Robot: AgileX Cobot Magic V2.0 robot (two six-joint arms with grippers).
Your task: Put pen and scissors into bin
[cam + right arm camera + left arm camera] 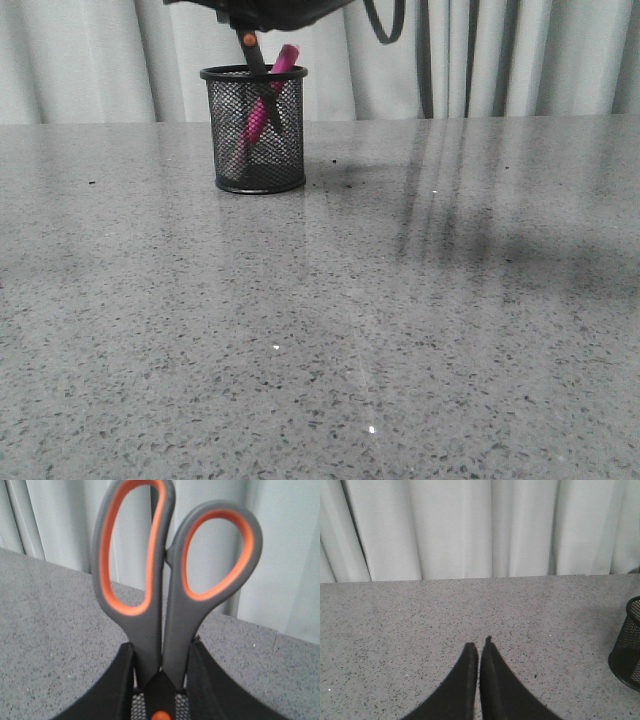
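The bin (pixel 228 150), a black mesh cup, stands at the back left of the table. The magenta pen (pixel 285 55) leans inside it, its top poking above the rim. The scissors (pixel 249 42) stand upright over the bin with their dark blades down inside the mesh and the orange pivot just above the rim. My right gripper (pixel 163 642) is shut on the scissors (pixel 150 625) just below the grey and orange handle loops, with the bin's mesh (pixel 177 709) beneath. Its dark body (pixel 275 10) shows at the top edge. My left gripper (pixel 479 644) is shut and empty, high over the table, with the bin (pixel 626 650) off to one side.
The grey speckled tabletop (pixel 400 320) runs to a pale pleated curtain (pixel 500 60) at the back. A black cable loop (pixel 385 25) hangs near the right arm.
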